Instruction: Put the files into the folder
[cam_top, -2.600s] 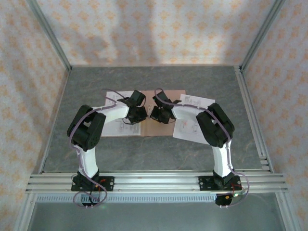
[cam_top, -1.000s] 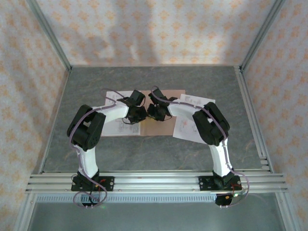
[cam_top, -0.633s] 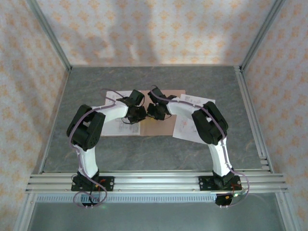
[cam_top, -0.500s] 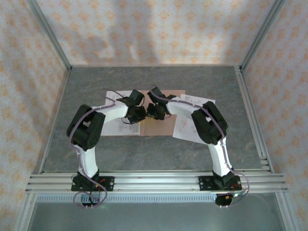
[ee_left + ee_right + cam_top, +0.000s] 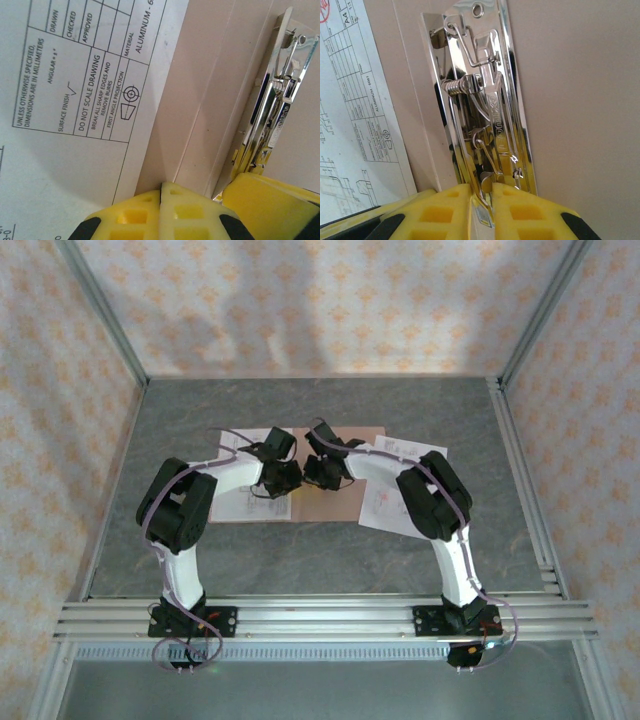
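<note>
Filing partway: one drawing sheet (image 5: 238,502) is lying on the open folder (image 5: 322,508), second sheet (image 5: 385,502) overhanging its right edge | left gripper (image 5: 161,188) clenched empty | right gripper (image 5: 481,192) is part open at the spring clip (image 5: 485,100)

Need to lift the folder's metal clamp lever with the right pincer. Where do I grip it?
Grip the lever at its near end, across its thin sides, coming in along its length from the near side, as the right pincer sits. It is a narrow strip raised above the flat clamp plate, seemingly pivoting near the coil spring farther off.
</note>
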{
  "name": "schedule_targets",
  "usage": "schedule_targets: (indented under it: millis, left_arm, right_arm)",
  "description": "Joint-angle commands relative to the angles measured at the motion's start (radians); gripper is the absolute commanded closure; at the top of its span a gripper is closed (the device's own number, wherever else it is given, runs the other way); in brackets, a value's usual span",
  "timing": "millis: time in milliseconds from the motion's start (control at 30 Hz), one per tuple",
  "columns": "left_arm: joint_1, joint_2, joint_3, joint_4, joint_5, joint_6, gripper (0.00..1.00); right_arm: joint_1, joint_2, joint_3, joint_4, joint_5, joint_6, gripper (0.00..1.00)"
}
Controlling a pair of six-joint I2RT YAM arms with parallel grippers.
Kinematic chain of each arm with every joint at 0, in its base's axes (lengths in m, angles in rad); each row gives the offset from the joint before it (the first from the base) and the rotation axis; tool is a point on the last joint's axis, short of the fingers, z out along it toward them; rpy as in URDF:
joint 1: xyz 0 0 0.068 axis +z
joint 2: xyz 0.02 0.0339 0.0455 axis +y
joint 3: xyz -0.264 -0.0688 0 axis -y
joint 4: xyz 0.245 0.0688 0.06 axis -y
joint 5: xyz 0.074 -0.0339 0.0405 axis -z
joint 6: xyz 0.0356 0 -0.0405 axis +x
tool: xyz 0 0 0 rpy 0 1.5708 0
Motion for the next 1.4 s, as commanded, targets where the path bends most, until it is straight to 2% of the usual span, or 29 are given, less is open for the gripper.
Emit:
schedule_targets:
  millis: [0,400,600,933,1167,1367]
  left_arm:
    - [0.012,0.103,-0.074,-0.105,-0.074,-0.005,1.00]
    - [0.032,0.105,-0.075,-0.115,-0.084,-0.012,1.00]
    - [0.039,0.101,-0.088,-0.103,-0.085,-0.019,1.00]
    - [0.084,0.111,-0.138,-0.070,-0.063,-0.023,1.00]
    - [0.090,0.114,-0.144,-0.076,-0.075,-0.024,1.00]
    - [0.101,0.113,-0.145,-0.089,-0.087,-0.028,1.00]
  right_arm:
    - [0.012,0.140,-0.033,-0.203,0.101,-0.021,0.84]
    - [0.018,0.236,0.025,-0.381,0.252,-0.091,0.85]
    - [0.026,0.280,0.045,-0.397,0.276,-0.091,0.85]
    - [0.009,0.276,-0.047,-0.337,0.304,-0.091,0.82]
    - [0.009,0.268,-0.050,-0.361,0.345,-0.117,0.87]
    - [0.009,0.272,-0.054,-0.394,0.386,-0.171,0.88]
